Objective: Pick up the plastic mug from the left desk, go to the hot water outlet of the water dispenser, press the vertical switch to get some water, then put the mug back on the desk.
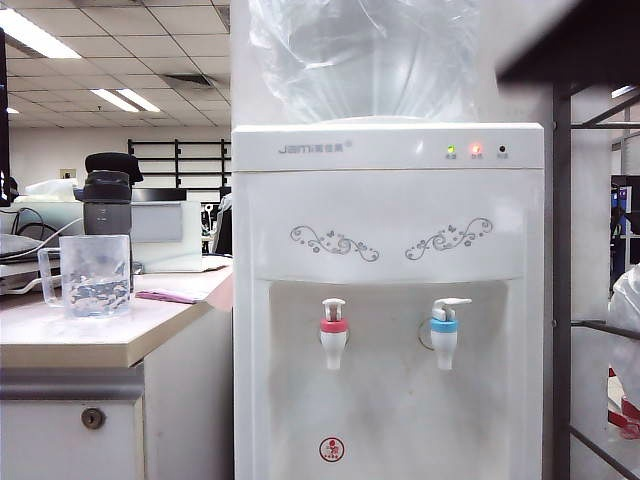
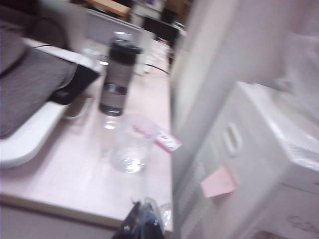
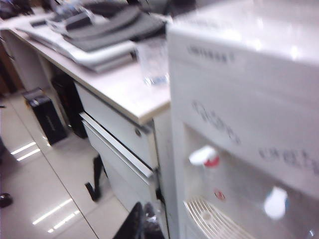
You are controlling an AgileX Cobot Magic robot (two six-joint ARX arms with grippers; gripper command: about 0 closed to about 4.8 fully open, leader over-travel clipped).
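The mug (image 1: 95, 277) stands on the table (image 1: 90, 335), water inside, so the task looks complete. Left pincer (image 2: 142, 226) and right pincer (image 3: 142, 224) are clenched, empty, well clear of the mug.

The left gripper (image 2: 141, 225) is black and shiny, with clear plastic around its tips. The right gripper (image 3: 142, 224) looks black too, and blurry.
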